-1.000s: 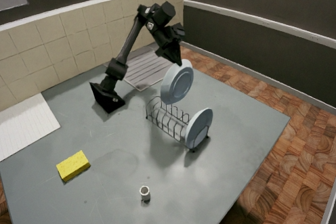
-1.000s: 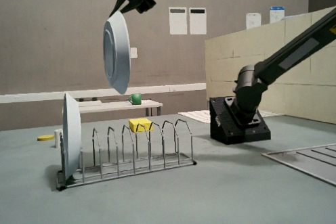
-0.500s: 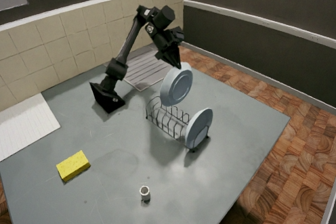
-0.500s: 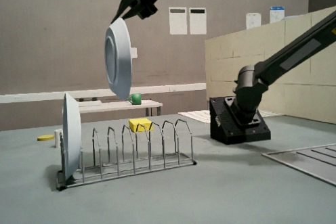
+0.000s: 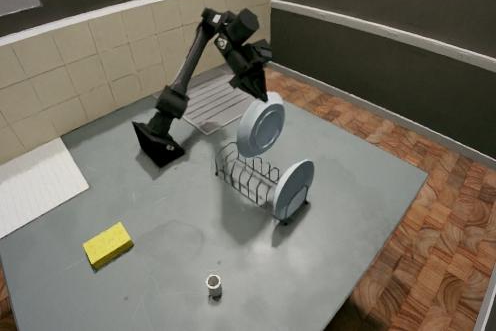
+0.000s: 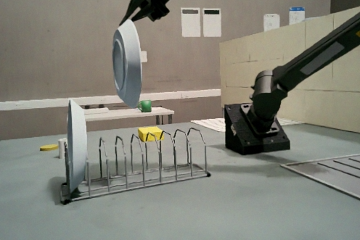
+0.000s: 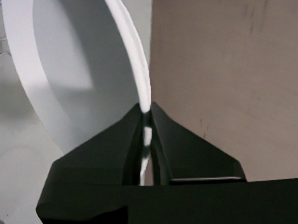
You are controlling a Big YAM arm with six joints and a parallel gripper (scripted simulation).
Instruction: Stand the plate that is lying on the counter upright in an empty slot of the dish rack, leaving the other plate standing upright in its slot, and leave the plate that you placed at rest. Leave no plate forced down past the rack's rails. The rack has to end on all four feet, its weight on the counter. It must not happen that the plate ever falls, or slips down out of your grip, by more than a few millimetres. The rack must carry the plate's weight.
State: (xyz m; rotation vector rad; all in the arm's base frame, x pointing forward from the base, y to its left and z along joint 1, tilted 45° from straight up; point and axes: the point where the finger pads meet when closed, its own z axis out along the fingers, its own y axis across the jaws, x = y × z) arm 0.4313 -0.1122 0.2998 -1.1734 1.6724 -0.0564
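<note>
My gripper (image 5: 263,97) (image 6: 125,20) (image 7: 146,111) is shut on the top rim of a pale blue plate (image 5: 260,125) (image 6: 127,64) (image 7: 67,63). The plate hangs on edge in the air, a little tilted, above the middle slots of the wire dish rack (image 5: 245,174) (image 6: 152,159). Its lower edge is clear of the rack's hoops. A second pale blue plate (image 5: 294,188) (image 6: 76,145) stands upright in the rack's end slot nearest the counter's front. The rack's other slots are empty. The rack stands on the grey counter (image 5: 350,184) (image 6: 218,206).
A yellow sponge (image 5: 108,244) (image 6: 150,133) and a small white cup (image 5: 214,285) lie at the counter's front. A ribbed drain mat (image 5: 220,104) (image 6: 326,173) lies by the tiled wall (image 5: 90,59). The arm's base (image 5: 157,141) (image 6: 255,133) stands behind the rack.
</note>
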